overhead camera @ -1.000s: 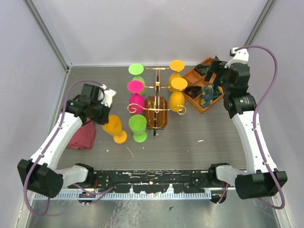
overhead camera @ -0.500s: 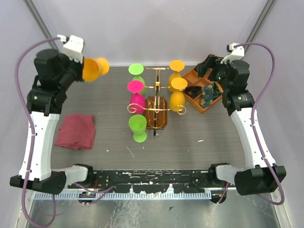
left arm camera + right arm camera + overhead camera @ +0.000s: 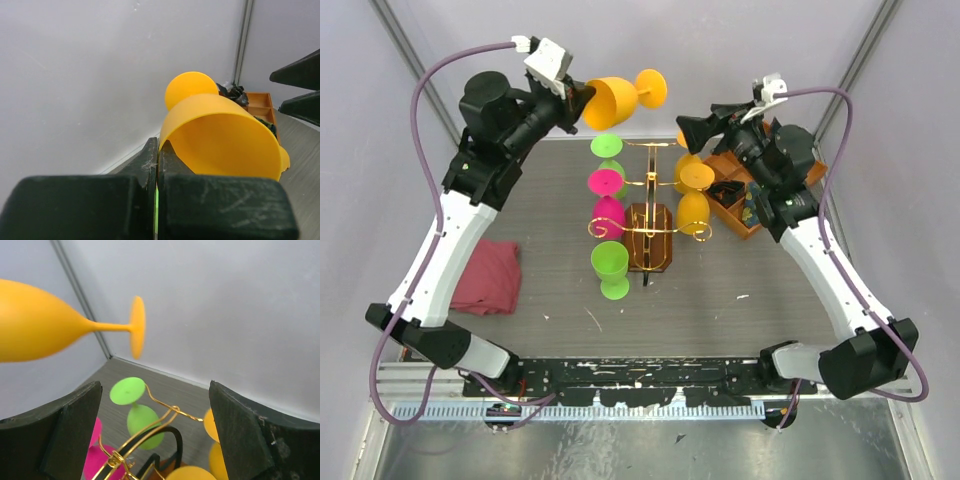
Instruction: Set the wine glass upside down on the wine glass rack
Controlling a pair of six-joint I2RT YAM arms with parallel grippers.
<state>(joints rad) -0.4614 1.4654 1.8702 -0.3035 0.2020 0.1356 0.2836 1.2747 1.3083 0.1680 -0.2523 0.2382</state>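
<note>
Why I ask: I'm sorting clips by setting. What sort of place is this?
Probably a robot lab test cell: bare white walls box in a grey table, two cabled arms are bolted at its near edge, and bright glasses hang on a rack.

Bright even light, blurred wrist foregrounds

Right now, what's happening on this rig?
The left gripper grips an orange wine glass by its rim, holding it sideways in the air above the wine glass rack, foot toward the right gripper, which is open and raised close by. Four glasses hang upside down on the rack. A green glass stands on the table in front.
</note>
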